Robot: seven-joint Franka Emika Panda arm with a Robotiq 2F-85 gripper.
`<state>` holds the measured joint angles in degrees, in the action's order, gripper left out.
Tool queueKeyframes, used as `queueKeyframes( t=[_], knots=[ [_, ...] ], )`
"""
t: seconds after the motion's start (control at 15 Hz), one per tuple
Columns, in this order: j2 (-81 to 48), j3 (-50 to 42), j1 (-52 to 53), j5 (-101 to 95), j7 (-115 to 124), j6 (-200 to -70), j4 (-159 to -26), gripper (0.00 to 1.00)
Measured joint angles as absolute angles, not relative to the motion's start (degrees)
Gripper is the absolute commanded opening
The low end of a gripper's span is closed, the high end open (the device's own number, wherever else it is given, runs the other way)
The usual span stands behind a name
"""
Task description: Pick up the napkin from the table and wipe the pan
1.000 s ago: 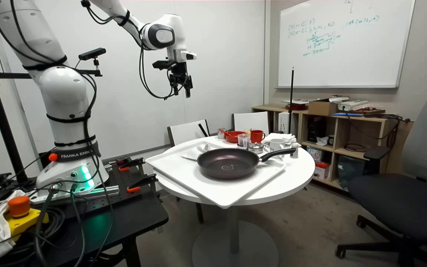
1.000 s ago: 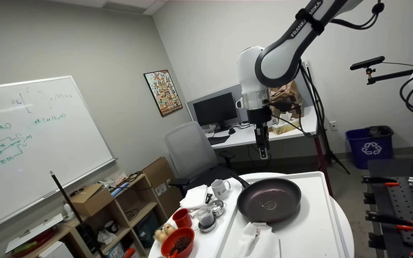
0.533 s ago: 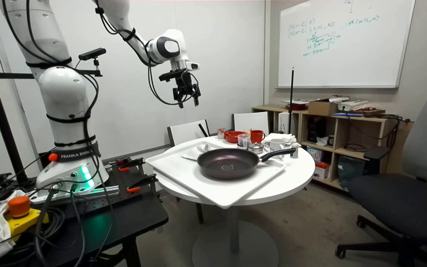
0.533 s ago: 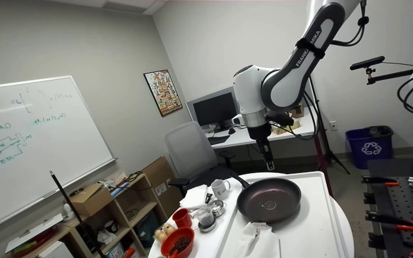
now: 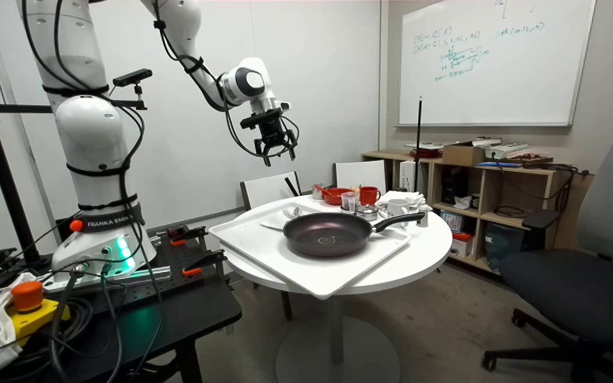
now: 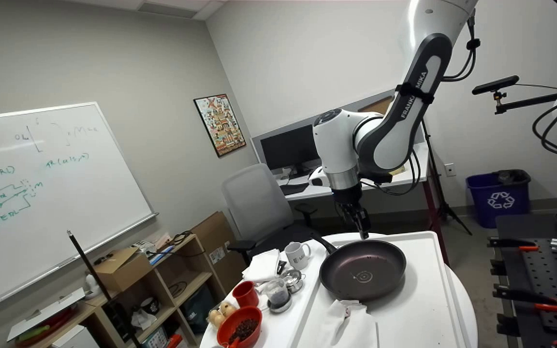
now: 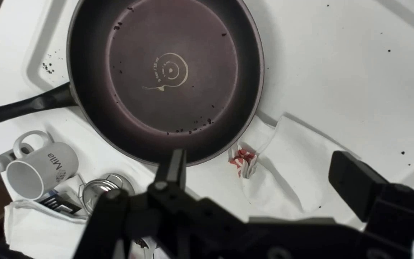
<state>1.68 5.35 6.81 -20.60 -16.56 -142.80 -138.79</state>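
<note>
White mug [image 7: 58, 162], "Mila", near pan [image 7: 178, 104]; arm [image 6: 405, 118] reads "FRANKA".

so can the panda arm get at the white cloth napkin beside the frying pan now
Probably yes: the tool hangs open and empty, and in the wrist view nothing seems to block most of the white cloth napkin. The frying pan crowds one end, so a grasp there may be harder.
</note>
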Motion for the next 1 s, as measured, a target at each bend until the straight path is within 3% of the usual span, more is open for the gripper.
queueKeyframes(
  t=[1.0],
  knots=[
    [-13.7,9.1,6.5,-10.2,-34.0,-144.9,-133.2,1.0]
  ],
)
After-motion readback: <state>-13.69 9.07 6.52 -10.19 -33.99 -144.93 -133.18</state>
